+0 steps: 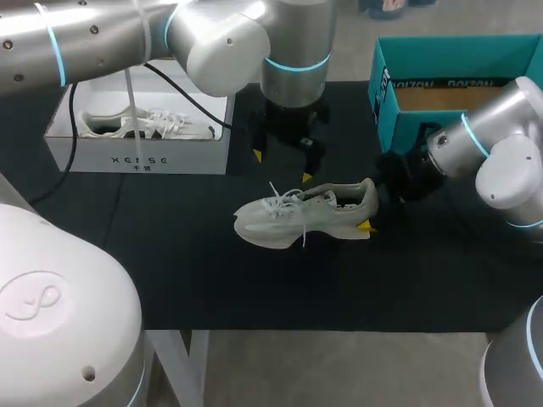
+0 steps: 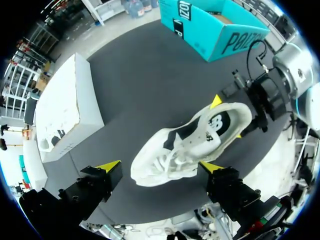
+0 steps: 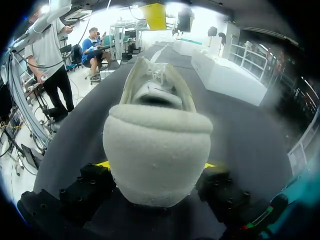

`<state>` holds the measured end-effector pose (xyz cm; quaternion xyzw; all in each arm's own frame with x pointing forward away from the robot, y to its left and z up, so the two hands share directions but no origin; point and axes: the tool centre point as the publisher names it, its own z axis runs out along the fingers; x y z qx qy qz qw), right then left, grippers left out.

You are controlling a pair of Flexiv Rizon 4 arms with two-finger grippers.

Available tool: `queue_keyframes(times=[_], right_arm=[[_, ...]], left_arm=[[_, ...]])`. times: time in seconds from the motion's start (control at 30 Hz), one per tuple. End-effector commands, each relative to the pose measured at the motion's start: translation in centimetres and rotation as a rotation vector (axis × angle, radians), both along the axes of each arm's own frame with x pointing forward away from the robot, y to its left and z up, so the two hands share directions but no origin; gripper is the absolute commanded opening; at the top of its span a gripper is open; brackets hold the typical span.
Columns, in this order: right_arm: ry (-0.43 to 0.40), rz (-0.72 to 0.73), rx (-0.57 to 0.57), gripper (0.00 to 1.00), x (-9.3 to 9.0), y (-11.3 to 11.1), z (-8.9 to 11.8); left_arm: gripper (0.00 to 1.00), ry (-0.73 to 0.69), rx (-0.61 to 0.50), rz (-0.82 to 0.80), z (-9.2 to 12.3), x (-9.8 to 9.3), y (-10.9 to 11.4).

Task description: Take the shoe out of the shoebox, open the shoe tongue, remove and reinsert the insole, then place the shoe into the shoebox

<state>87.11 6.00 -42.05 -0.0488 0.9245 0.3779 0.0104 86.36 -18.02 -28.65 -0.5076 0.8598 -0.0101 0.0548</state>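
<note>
Head view: the white shoe [image 1: 305,212] lay on its sole on the black table [image 1: 170,254], between the white box [image 1: 140,153] and the teal shoebox [image 1: 458,85], outside both. The left gripper [image 1: 282,165] hung just behind it, fingers spread.

Left wrist view: the left gripper [image 2: 160,167] was open above the shoe [image 2: 190,145], touching nothing. The right gripper [image 2: 226,119] sat at the heel.

Right wrist view: the right gripper [image 3: 156,165] straddled the heel of the shoe [image 3: 157,145], apparently clamped on it, though contact was partly hidden.
</note>
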Motion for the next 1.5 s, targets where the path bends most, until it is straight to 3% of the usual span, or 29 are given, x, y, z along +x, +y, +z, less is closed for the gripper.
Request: queue_keyframes(times=[0.03,0.3,0.43,0.7,0.87,1.1,1.5], right_arm=[[0.000,0.000,-0.002,0.00,0.1,0.1,0.0],[0.000,0.000,-0.002,0.00,0.1,0.1,0.0],[0.000,0.000,-0.002,0.00,0.1,0.1,0.0],[0.000,0.000,-0.002,0.00,0.1,0.1,0.0],[0.000,0.000,-0.002,0.00,0.1,0.1,0.0],[0.000,0.000,-0.002,0.00,0.1,0.1,0.0],[0.000,0.000,-0.002,0.00,0.1,0.1,0.0]], left_arm=[[1.00,-0.001,-0.002,-0.001,0.0,-0.1,0.1],[1.00,-0.001,-0.002,-0.001,0.0,-0.1,0.1],[1.00,-0.106,0.083,0.189,-0.3,0.0,-1.0],[1.00,-0.090,0.052,0.476,-0.3,-0.7,-2.6],[1.00,-0.066,0.037,0.477,-1.1,-2.5,-4.5],[1.00,-0.017,0.033,0.456,-3.0,-3.2,-6.3],[1.00,-0.023,0.057,0.502,-5.0,-1.7,-7.8]])
